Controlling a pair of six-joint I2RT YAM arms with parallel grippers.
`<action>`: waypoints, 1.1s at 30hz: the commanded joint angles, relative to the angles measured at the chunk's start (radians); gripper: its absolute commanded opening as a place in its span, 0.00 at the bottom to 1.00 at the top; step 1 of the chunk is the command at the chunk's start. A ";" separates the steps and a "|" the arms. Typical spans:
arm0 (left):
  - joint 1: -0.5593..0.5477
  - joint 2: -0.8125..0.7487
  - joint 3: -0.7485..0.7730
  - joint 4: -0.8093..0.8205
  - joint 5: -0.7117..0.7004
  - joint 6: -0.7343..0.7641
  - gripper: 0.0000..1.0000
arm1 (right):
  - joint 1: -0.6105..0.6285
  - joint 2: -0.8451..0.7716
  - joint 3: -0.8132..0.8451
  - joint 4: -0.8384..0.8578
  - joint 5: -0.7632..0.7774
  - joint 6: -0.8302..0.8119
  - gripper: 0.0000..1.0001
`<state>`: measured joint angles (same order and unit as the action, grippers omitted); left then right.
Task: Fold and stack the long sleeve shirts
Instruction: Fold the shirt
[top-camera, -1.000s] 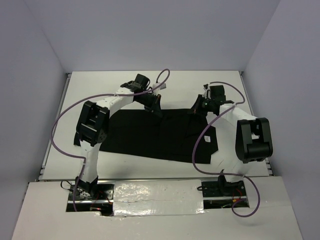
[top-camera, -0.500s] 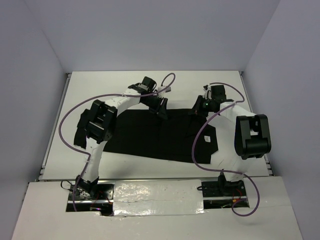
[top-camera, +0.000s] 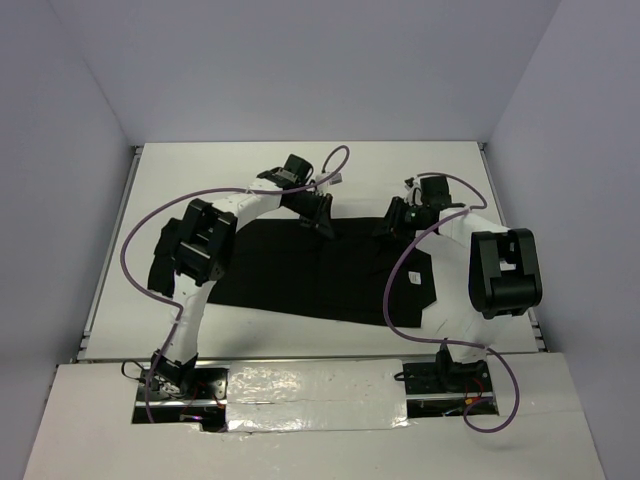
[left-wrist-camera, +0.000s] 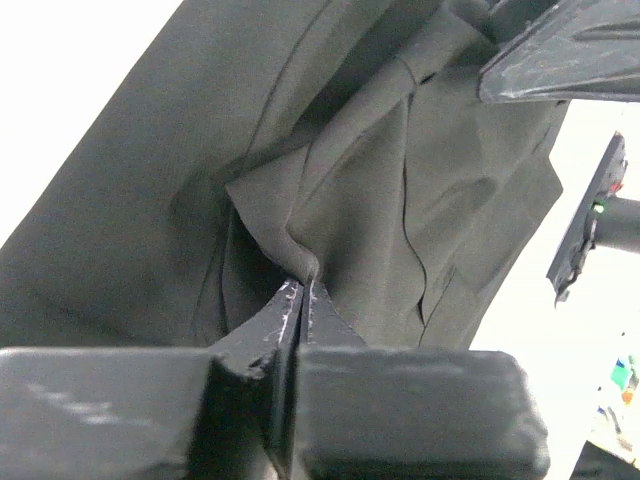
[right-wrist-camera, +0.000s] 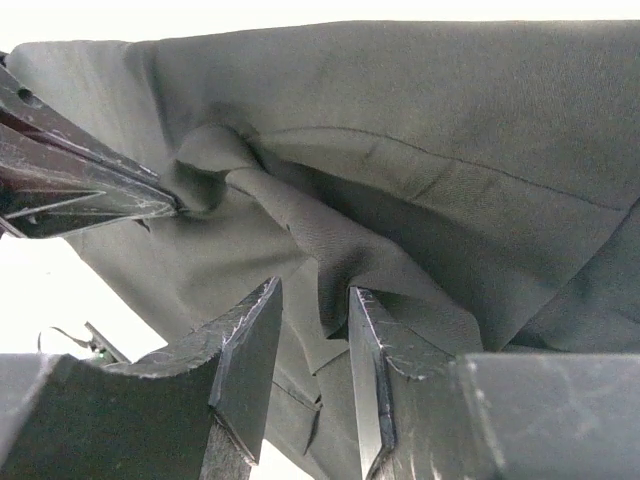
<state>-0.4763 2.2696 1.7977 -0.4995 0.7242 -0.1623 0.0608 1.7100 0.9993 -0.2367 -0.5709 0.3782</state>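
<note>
The black long sleeve shirt (top-camera: 280, 275) lies spread across the white table, bunched at its far edge. My left gripper (top-camera: 322, 224) is at that far edge and shut on a raised fold of the shirt (left-wrist-camera: 400, 180), pinched at the fingertips (left-wrist-camera: 303, 285). My right gripper (top-camera: 386, 230) is close to its right. In the right wrist view its jaws (right-wrist-camera: 313, 290) are open, and a twisted ridge of shirt (right-wrist-camera: 450, 120) runs down between them. The left gripper's fingers (right-wrist-camera: 80, 185) show at the left of that view. A small white tag (top-camera: 413, 279) shows near the shirt's right end.
The white table (top-camera: 200, 180) is walled at the back and both sides. Purple cables (top-camera: 135, 245) loop from both arms over the table. A foil-covered strip (top-camera: 310, 390) with the arm bases runs along the near edge.
The left arm has swung right and its gripper has moved slightly right along the shirt's far edge. The right gripper has shifted slightly left and down, toward the left one.
</note>
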 joint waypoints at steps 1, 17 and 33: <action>0.001 0.008 0.015 0.030 0.061 -0.009 0.05 | 0.005 0.020 -0.010 0.028 -0.015 0.011 0.40; 0.064 -0.167 -0.267 0.412 0.110 -0.246 0.00 | -0.099 -0.007 0.033 0.010 0.011 -0.027 0.00; 0.065 -0.128 -0.314 0.575 0.067 -0.350 0.05 | -0.102 0.094 0.162 -0.064 0.006 -0.074 0.16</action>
<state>-0.4191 2.1464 1.4712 0.0383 0.8028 -0.4976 -0.0315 1.7828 1.1057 -0.2787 -0.5858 0.3313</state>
